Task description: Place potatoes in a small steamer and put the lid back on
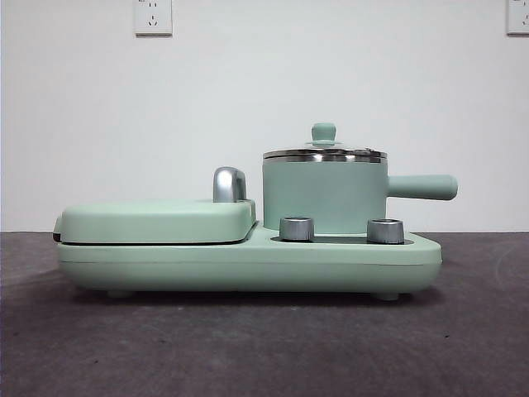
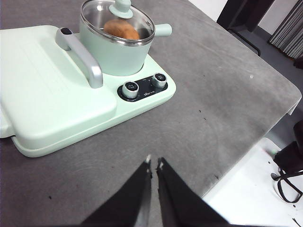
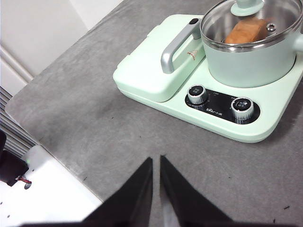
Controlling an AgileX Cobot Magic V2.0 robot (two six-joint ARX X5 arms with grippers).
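The small steamer (image 1: 324, 197) (image 2: 115, 53) (image 3: 253, 61) is a mint-green pot with a side handle, standing on the right half of the mint appliance base. The glass lid (image 1: 324, 151) (image 2: 97, 16) (image 3: 222, 21) with its mint knob rests on the pot's steel rim. Through the glass the orange-brown potato (image 2: 121, 29) (image 3: 245, 32) lies inside the pot. My left gripper (image 2: 154, 165) hovers shut over bare table, well short of the appliance. My right gripper (image 3: 156, 161) is also shut, held back over the grey table. Neither holds anything.
A flat griddle cover (image 1: 157, 222) (image 2: 42, 85) with a chrome handle (image 1: 229, 184) (image 3: 176, 47) fills the appliance's left half. Two steel knobs (image 1: 297, 228) (image 1: 385, 231) sit in front of the pot. The table edge (image 2: 255, 142) (image 3: 52, 137) is close to both grippers.
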